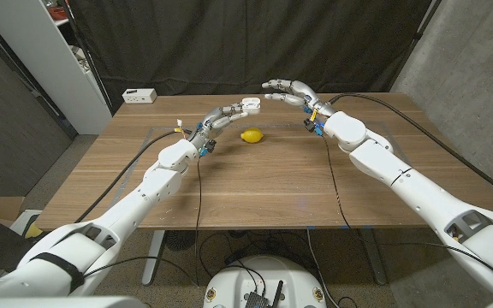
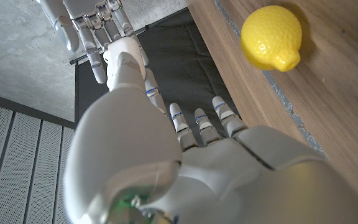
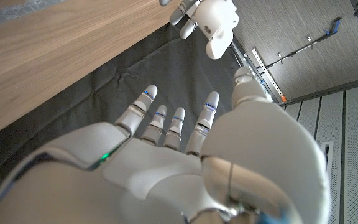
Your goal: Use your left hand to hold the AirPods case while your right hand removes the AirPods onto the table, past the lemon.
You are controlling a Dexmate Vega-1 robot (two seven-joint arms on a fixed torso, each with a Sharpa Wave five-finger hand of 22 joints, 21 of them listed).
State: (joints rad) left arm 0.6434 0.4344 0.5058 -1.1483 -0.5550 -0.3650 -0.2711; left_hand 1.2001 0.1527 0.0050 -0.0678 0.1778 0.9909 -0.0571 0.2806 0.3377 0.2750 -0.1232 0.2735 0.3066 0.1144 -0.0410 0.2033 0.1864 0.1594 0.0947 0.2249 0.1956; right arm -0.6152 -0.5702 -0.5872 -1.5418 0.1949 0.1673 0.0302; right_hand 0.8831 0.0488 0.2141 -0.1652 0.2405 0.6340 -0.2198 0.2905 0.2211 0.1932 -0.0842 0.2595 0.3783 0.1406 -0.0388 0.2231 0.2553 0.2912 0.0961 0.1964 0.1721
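My left hand [image 1: 223, 115] holds the white AirPods case [image 1: 252, 105] up above the far middle of the table, just behind the lemon [image 1: 251, 135]. In the right wrist view the case [image 3: 220, 22] sits in the left hand's fingers [image 3: 183, 12], and a smaller white part hangs from it like a lid swung open. My right hand [image 1: 286, 90] hovers just right of the case with its fingers spread toward it, a small gap apart, holding nothing. In the left wrist view the lemon [image 2: 271, 38] lies on the wood and the right hand [image 2: 86, 25] shows beyond my own thumb. I cannot make out the earbuds.
A small white box [image 1: 139, 96] stands at the table's [image 1: 264, 188] back left corner. A black curtain hangs behind the far edge, and a white shelf unit [image 1: 58, 60] stands left of the table. Bare wood stretches in front of the lemon.
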